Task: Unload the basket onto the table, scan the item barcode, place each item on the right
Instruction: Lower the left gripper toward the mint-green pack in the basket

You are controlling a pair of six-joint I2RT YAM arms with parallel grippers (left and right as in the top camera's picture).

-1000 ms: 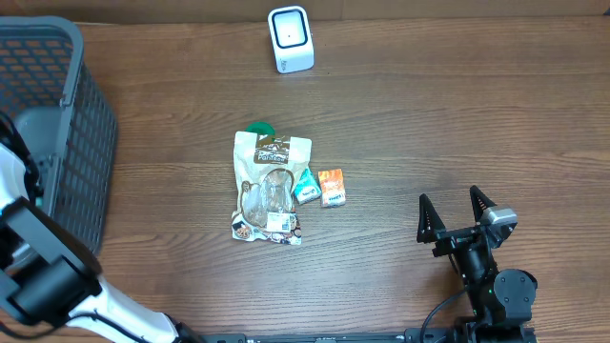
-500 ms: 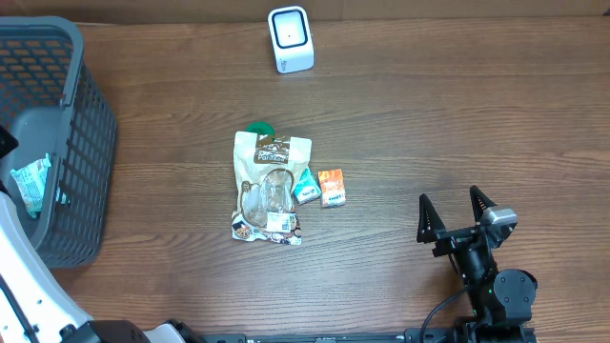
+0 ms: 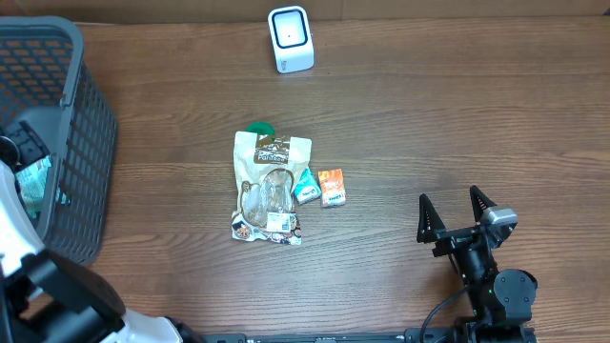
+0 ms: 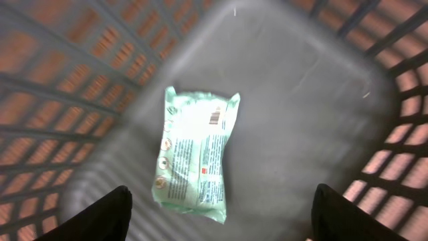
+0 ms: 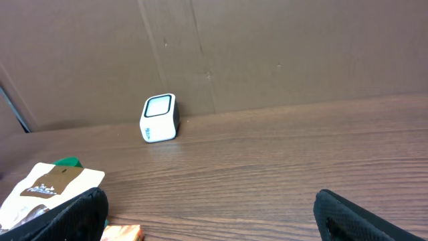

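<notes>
Left claw (image 4: 219, 224) gapes above glossy pouch (image 4: 197, 157) in mesh basket (image 4: 321, 100)

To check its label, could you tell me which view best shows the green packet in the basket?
The left wrist view: the green packet lies whole, print up, on the basket floor. Overhead catches only a sliver; the right wrist view misses it.

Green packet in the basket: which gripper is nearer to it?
Left. The left gripper hangs right above the green packet inside the basket, fingers open; the right gripper sits across the table, near its front right edge.
</notes>
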